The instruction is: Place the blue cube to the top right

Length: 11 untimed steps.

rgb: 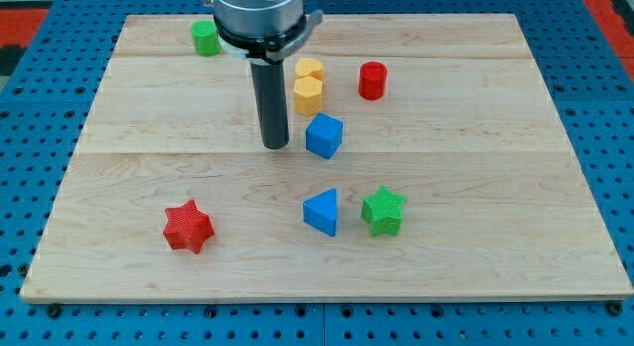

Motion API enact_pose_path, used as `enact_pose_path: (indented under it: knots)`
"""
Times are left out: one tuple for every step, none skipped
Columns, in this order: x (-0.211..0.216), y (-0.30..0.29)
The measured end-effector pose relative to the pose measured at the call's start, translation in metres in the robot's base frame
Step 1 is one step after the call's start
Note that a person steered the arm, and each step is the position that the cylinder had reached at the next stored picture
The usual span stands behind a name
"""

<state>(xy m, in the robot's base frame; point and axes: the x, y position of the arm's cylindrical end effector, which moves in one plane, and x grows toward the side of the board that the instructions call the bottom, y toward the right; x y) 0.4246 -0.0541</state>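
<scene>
The blue cube [324, 136] sits near the middle of the wooden board [475, 207]. My tip [275, 145] is on the board just to the view's left of the blue cube, a small gap apart from it. The rod rises from the tip toward the view's top, where the arm's body hides part of the board's top edge.
Two yellow blocks [309, 84] stand one behind the other just above the blue cube. A red cylinder [372, 80] is to their right. A green cylinder [206, 37] is at top left. A red star [187, 227], a blue triangular block [322, 211] and a green star [382, 210] lie lower down.
</scene>
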Motion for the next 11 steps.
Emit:
enact_pose_path:
  knots:
    - [0.0, 0.07]
    - [0.0, 0.134]
    - [0.01, 0.178]
    - [0.003, 0.206]
    - [0.001, 0.242]
    - [-0.064, 0.247]
    - [-0.127, 0.247]
    - [-0.147, 0.247]
    - [-0.171, 0.247]
    - [-0.157, 0.249]
    - [-0.1, 0.241]
